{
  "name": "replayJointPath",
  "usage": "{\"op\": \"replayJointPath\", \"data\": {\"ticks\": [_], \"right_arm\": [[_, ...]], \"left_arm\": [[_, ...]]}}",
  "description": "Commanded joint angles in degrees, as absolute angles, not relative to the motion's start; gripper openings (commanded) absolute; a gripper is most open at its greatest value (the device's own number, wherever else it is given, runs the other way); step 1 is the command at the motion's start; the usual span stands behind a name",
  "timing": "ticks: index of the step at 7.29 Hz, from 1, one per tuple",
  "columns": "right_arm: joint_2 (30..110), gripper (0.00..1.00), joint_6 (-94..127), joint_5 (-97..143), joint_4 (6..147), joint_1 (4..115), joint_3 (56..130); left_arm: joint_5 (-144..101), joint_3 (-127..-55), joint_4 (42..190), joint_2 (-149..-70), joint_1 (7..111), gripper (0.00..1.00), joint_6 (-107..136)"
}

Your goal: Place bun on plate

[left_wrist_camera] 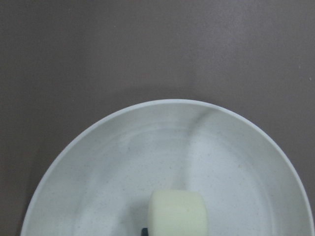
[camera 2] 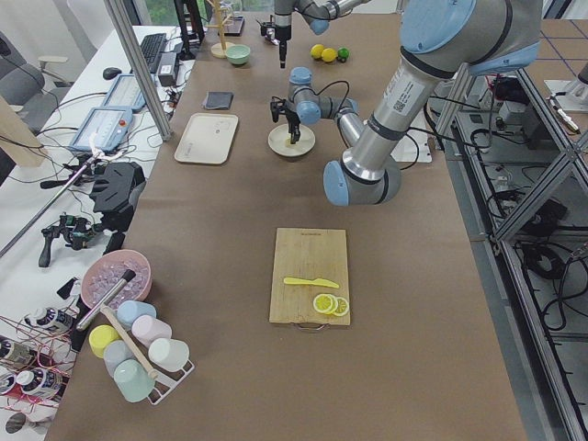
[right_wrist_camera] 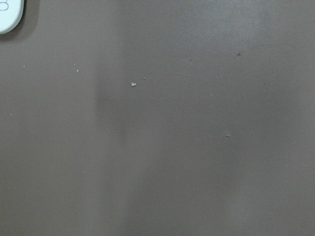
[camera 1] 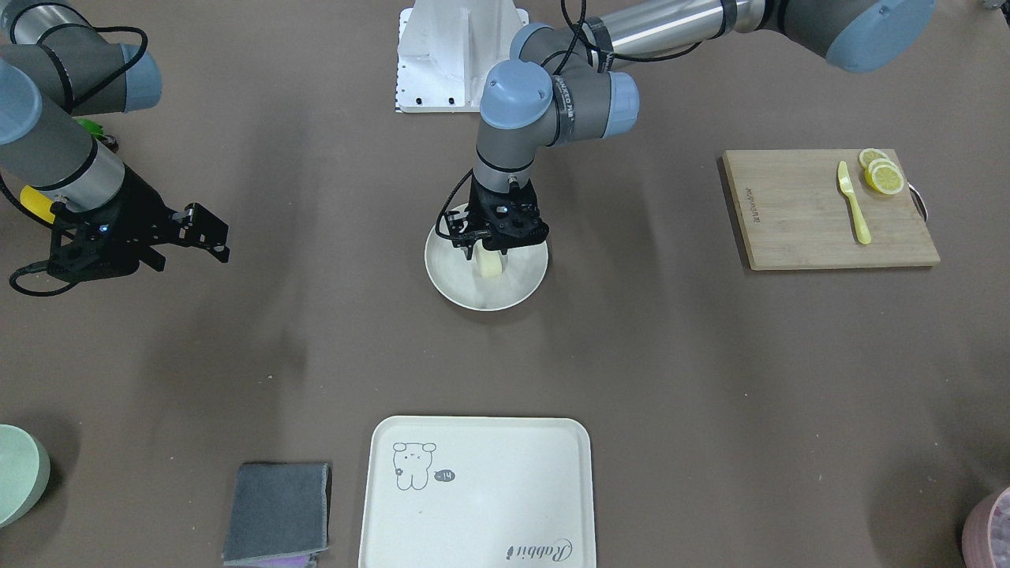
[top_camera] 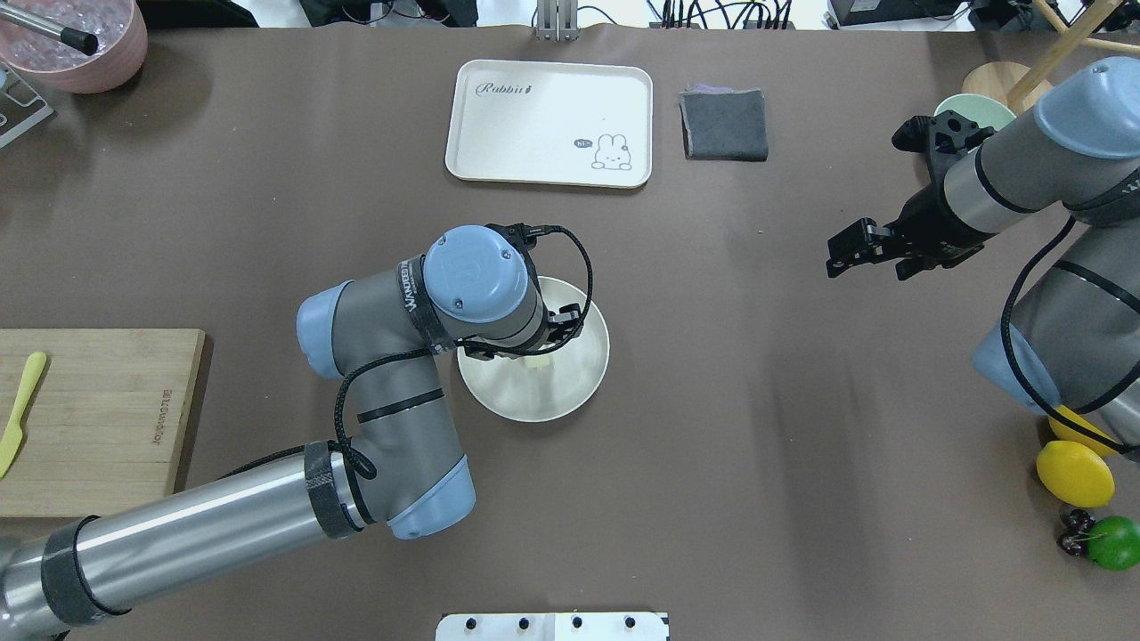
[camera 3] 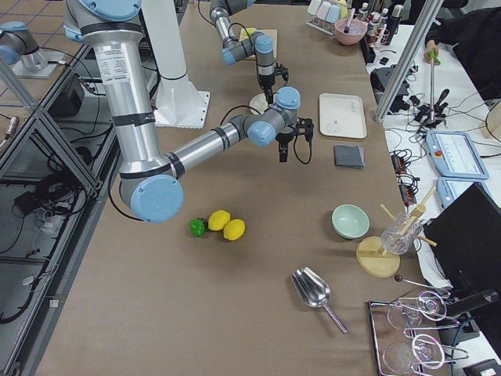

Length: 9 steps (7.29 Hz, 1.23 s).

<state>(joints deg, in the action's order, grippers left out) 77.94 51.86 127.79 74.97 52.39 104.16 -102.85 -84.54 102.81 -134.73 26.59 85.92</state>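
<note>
The bun [camera 1: 490,265], a small pale cream lump, rests on the round cream-white plate [camera 1: 473,304] at mid-table. My left gripper [camera 1: 489,252] points straight down over the plate and is opening to release the bun. In the left wrist view the bun [left_wrist_camera: 177,214] fills the bottom centre, with the plate [left_wrist_camera: 98,162] spread beneath it. From overhead my left wrist hides most of the bun [top_camera: 536,361] and part of the plate [top_camera: 574,396]. My right gripper [camera 1: 197,233] hovers open and holds nothing, far off to the side of the plate.
A cream tray [camera 1: 489,505] with a drawing and a folded grey cloth [camera 1: 276,509] lie on the operators' side. A wooden cutting board [camera 1: 805,229] carries a yellow knife [camera 1: 854,207] and lemon slices [camera 1: 882,175]. A mint bowl [camera 1: 16,473] sits at one corner, and whole lemons [top_camera: 1073,472] lie near my right arm's base.
</note>
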Motion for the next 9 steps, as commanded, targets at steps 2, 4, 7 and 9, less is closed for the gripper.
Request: {"op": "replayJointPath", "data": {"ticks": [2,4,7,9], "right_arm": [[77.96,0.99,51.86,129.97,75.23,53.95,105.37],[79.53,0.99,48.90,130.87,75.32,55.54,105.29],[82.70,0.99,24.24,130.96,85.47,65.26,104.50],[83.23,0.99,13.76,132.53,90.60,71.43,103.98]], "left_arm": [[-105.53,-92.67,99.35,-131.86,30.73,0.82,83.52],[-110.90,-105.59,87.78,-122.38,37.84,0.97,67.15],[-119.13,-103.83,74.63,-117.98,58.71,0.97,29.76],[-127.16,-97.94,76.19,-108.69,72.71,0.97,4.61]]}}
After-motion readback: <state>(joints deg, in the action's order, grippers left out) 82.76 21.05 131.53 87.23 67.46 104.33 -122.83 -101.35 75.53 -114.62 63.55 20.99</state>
